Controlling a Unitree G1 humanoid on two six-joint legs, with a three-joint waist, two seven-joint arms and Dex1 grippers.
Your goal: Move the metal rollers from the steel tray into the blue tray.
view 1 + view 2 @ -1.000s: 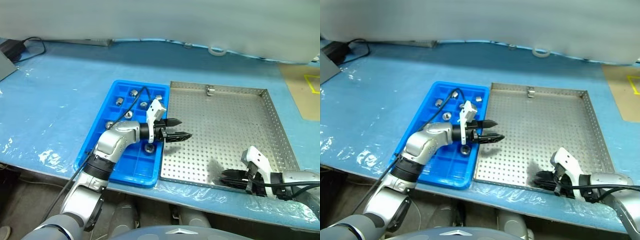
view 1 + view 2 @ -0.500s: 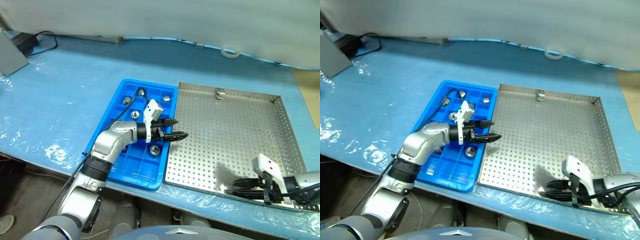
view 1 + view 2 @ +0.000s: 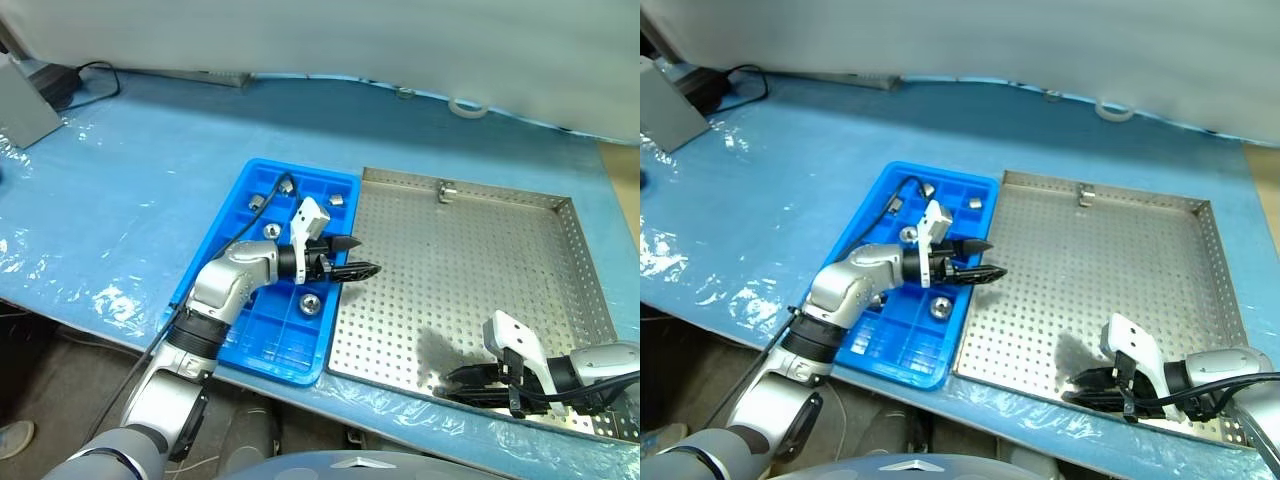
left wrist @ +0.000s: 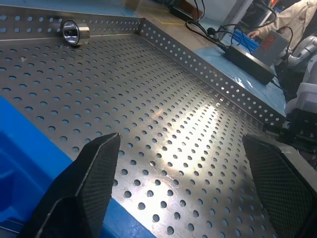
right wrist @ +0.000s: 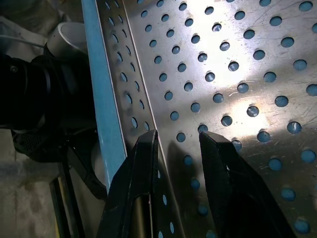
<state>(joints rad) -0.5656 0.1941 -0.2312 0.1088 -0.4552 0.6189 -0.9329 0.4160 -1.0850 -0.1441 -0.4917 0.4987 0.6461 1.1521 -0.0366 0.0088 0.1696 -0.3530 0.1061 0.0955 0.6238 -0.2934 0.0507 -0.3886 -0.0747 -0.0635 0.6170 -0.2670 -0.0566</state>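
The steel tray [image 3: 470,260] lies right of the blue tray [image 3: 268,335]. One metal roller [image 3: 446,191] rests against the steel tray's far rim and is also seen as the roller [image 4: 74,31]. Several rollers sit in the blue tray's compartments, among them a roller [image 3: 309,303] near its right wall and a roller [image 3: 270,230] farther back. My left gripper [image 3: 365,256] hangs open and empty, pointing right over the seam between the two trays. My right gripper [image 3: 452,381] is low over the steel tray's near rim, fingers [image 5: 143,163] close together and holding nothing.
A grey box [image 3: 20,105] and a black cable [image 3: 95,72] lie at the table's back left. A white ring [image 3: 467,105] sits behind the steel tray. The table's front edge runs just below both trays. A black power adapter [image 4: 250,57] lies beyond the steel tray.
The whole view has shifted. My right gripper has drawn slightly back toward the steel tray's near rim and turned. The left gripper has held still.
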